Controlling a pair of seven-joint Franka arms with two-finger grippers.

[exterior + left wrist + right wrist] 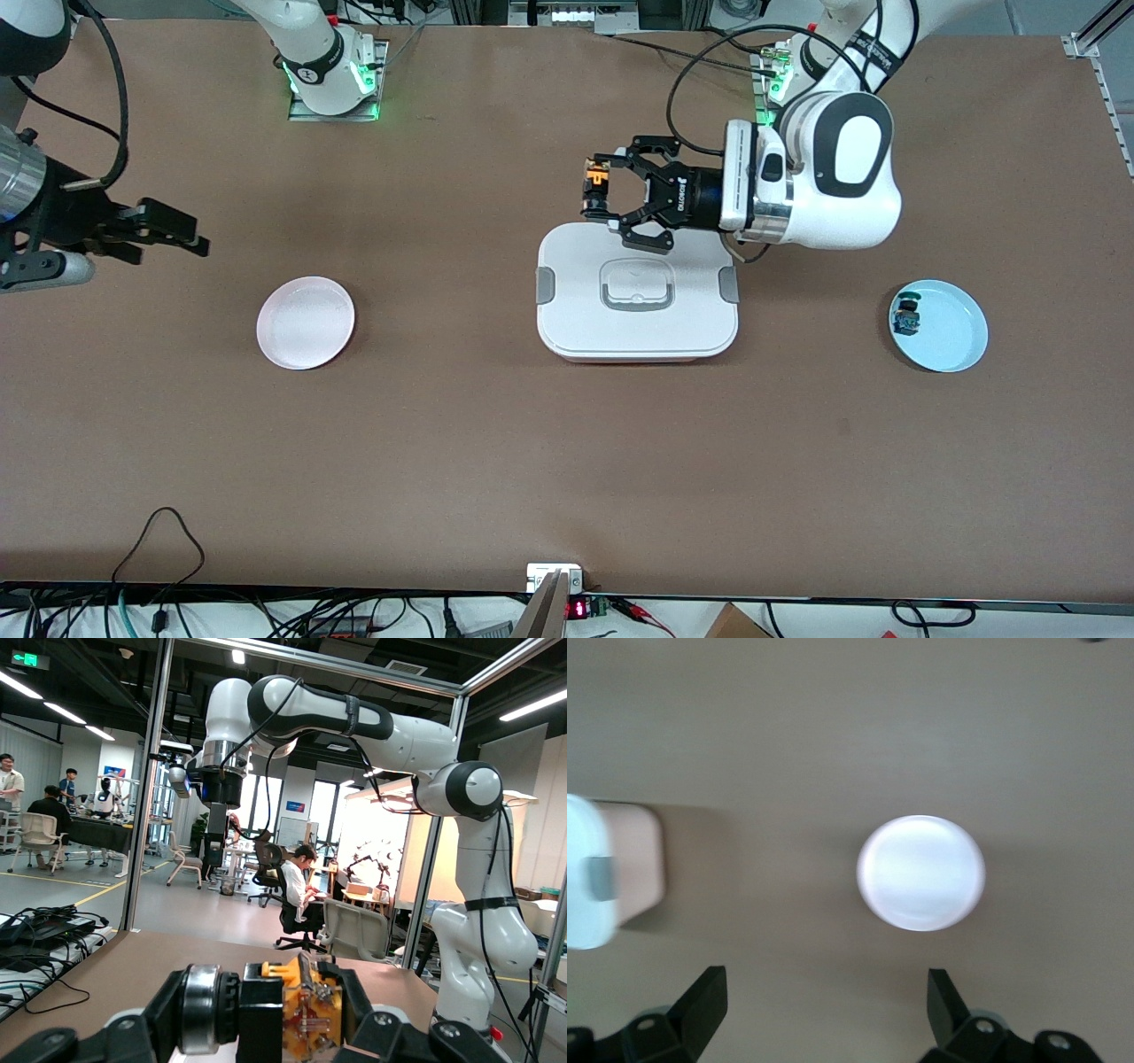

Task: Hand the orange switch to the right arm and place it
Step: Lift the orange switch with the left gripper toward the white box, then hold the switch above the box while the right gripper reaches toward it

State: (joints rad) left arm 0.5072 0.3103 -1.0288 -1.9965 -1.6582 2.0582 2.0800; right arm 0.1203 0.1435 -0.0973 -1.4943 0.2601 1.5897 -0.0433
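My left gripper (599, 197) is shut on the orange switch (595, 181) and holds it in the air over the farther edge of the white lidded box (576, 310). In the left wrist view the orange switch (312, 1014) fills the space between the black fingers (261, 1019), its silver and black round end to one side. My right gripper (197, 239) is open and empty, up over the table near the right arm's end. In the right wrist view its fingertips (707, 997) stand wide apart, with the pink plate (921, 873) below.
The pink plate (306, 322) lies toward the right arm's end. A blue plate (952, 332) toward the left arm's end holds a blue-bodied switch (905, 316). The white box also shows in the right wrist view (585, 873).
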